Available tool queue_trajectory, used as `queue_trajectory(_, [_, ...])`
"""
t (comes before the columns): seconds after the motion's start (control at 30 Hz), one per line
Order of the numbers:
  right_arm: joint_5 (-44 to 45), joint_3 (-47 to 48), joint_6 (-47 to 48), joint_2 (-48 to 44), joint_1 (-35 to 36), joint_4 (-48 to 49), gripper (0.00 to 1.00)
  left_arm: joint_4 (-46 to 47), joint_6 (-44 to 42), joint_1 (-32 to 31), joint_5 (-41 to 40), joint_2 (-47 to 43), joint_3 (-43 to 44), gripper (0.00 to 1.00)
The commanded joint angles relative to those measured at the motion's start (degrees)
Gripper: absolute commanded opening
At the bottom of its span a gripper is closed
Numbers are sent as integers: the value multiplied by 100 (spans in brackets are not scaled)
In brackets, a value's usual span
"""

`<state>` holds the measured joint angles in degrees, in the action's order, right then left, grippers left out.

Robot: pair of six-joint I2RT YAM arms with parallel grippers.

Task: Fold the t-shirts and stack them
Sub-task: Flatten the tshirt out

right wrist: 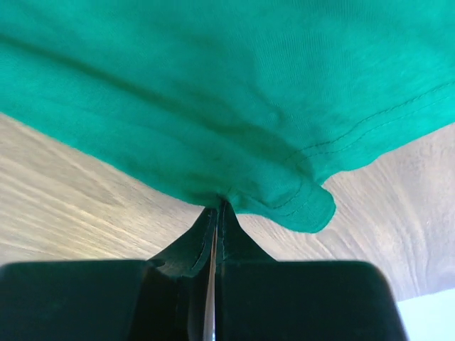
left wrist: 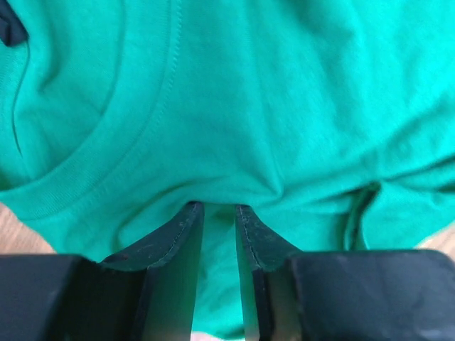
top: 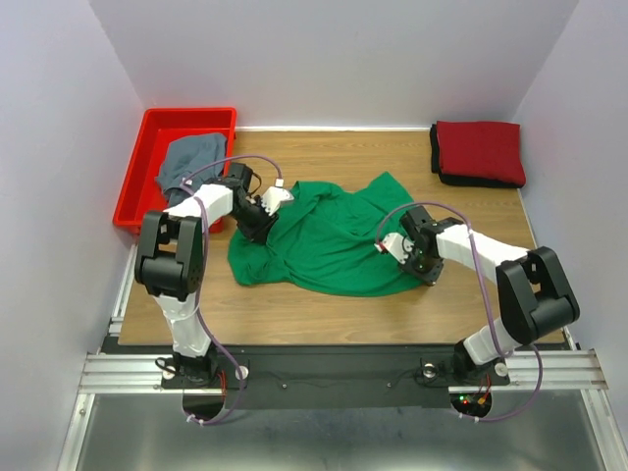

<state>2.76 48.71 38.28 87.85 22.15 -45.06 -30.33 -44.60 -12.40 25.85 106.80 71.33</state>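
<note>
The bright green t-shirt [top: 329,240] lies crumpled on the middle of the wooden table. My left gripper [top: 263,214] is at its left edge near the collar. In the left wrist view the gripper [left wrist: 219,207] is nearly closed, with a fold of green cloth [left wrist: 284,92] at the tips of the fingers. My right gripper [top: 391,245] is at the shirt's right edge. In the right wrist view it [right wrist: 217,204] is shut on the hem of the green cloth [right wrist: 213,85], just above the table. The dark red t-shirt [top: 481,147] lies folded on the black one [top: 481,183] at the back right. The grey-blue t-shirt [top: 191,157] lies in the bin.
A red plastic bin [top: 147,147] stands at the back left, close to my left arm. White walls close in the table on the left, back and right. Bare wood [top: 294,304] shows in front of the green shirt.
</note>
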Motion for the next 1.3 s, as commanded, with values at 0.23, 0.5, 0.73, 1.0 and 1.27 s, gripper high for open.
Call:
queue_trajectory(0.23, [-892, -98, 312, -849, -18, -636, 7, -1678, -1051, 203, 694, -2074, -391, 53])
queue_trajectory(0.5, [-786, -72, 197, -674, -18, -601, 59, -1819, -1130, 300, 597, -2454, -673, 54])
queue_trajectory(0.73, [-777, -326, 346, -830, -18, -557, 44, -1845, -1156, 388, 606, -2471, -647, 54])
queue_trajectory(1.0, [-935, -626, 382, -1069, 52, -662, 41, -1907, -1235, 441, 579, -2410, -620, 54])
queue_trajectory(1.27, [-883, -626, 294, -1033, 158, -364, 48, -1933, -1262, 458, 553, -2322, -594, 54])
